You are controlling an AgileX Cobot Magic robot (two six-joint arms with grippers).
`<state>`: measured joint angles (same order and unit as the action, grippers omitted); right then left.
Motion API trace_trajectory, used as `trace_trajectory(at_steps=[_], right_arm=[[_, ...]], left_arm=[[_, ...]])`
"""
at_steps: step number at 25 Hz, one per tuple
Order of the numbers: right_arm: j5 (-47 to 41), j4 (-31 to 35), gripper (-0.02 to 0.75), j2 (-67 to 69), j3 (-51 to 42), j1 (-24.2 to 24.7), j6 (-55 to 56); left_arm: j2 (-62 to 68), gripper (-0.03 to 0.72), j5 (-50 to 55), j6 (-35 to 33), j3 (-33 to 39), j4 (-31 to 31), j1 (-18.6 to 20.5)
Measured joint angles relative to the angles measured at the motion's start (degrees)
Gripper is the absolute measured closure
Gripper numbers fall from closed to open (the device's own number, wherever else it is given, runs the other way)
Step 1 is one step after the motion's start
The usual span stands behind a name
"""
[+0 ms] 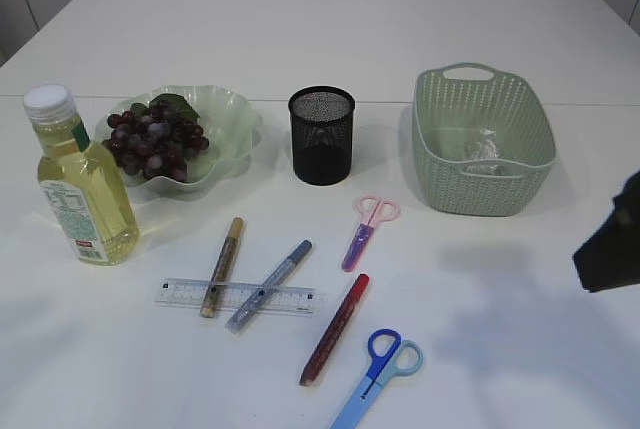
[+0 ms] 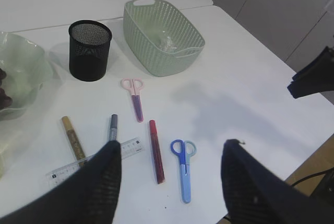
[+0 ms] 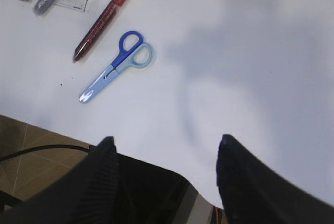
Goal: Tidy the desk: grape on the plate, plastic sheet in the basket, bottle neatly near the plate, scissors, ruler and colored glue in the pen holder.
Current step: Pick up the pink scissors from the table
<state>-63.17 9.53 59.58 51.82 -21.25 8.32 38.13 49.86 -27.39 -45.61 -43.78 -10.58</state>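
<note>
Dark grapes (image 1: 152, 141) lie on the pale green plate (image 1: 235, 119), with the oil bottle (image 1: 82, 189) upright to its left. A crumpled plastic sheet (image 1: 482, 149) sits in the green basket (image 1: 480, 139). The black mesh pen holder (image 1: 321, 135) stands between plate and basket. On the table lie pink scissors (image 1: 367, 229), blue scissors (image 1: 378, 374), a clear ruler (image 1: 235, 296), and gold (image 1: 221, 265), silver (image 1: 268, 285) and red (image 1: 335, 329) glue pens. My left gripper (image 2: 172, 142) hangs open and points across the table. My right gripper (image 3: 167, 138) is open over the table's front edge, holding nothing.
The gold and silver glue pens lie across the ruler. The right arm shows as a dark shape (image 1: 610, 244) at the right edge. The table's front edge (image 3: 62, 130) runs close in front of the blue scissors (image 3: 117, 65).
</note>
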Motion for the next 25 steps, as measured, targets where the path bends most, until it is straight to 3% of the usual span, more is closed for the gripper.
trace_trajectory(at_steps=[11,15,25], right_arm=[[3.4,4.1,0.266,16.7,10.2,0.0,-0.8],[2.0,8.1,0.266,18.0,10.8,0.0,-0.8],[1.9,10.0,0.265,18.9,10.9,0.0,3.0]], left_arm=[[0.0,0.246,0.2,0.0,0.0,0.0,0.0],[0.0,0.246,0.4,0.0,0.0,0.0,0.0],[0.0,0.246,0.7,0.0,0.0,0.0,0.0]])
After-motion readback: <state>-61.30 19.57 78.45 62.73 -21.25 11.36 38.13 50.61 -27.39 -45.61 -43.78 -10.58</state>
